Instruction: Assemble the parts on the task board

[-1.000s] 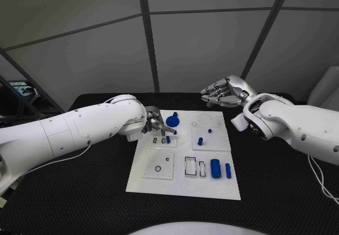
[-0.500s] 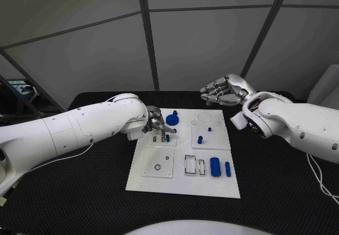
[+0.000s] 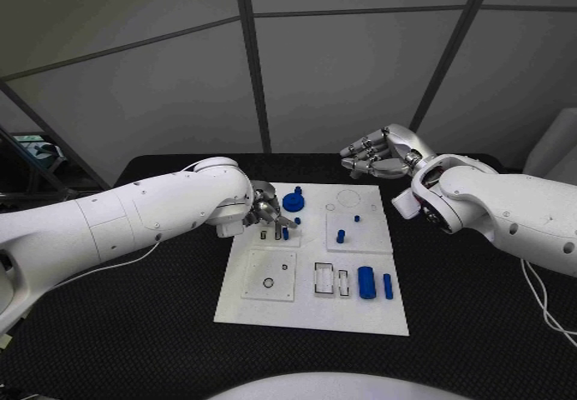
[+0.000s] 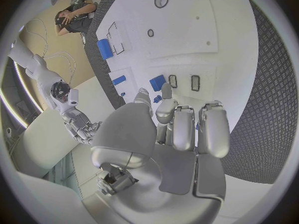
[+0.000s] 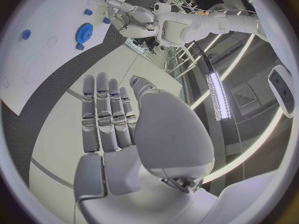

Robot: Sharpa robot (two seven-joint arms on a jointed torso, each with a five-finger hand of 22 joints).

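Observation:
The white task board (image 3: 361,312) lies in the middle of the black table. My left hand (image 3: 267,212) hangs over its far left part, fingers curled downward. The thumb and a fingertip (image 4: 166,88) flank a small blue piece (image 4: 157,82) beside two empty slots (image 4: 195,83); whether they grip it is unclear. A blue gear-like part (image 3: 293,202) stands just right of that hand. Two small blue pegs (image 3: 340,239) stand on the right-hand plate. A blue cylinder (image 3: 367,284) and a blue bar (image 3: 388,287) lie nearer me. My right hand (image 3: 378,158) is raised beyond the board's far edge and holds nothing.
Black table surface (image 3: 481,317) surrounds the board on all sides. A plate with two rings takes up the board's near left part, with rectangular slots to its right. My right forearm (image 3: 505,212) stretches along the table's right side.
The left hand has shifted very slightly at the small blue piece. The right hand and the other parts have not moved.

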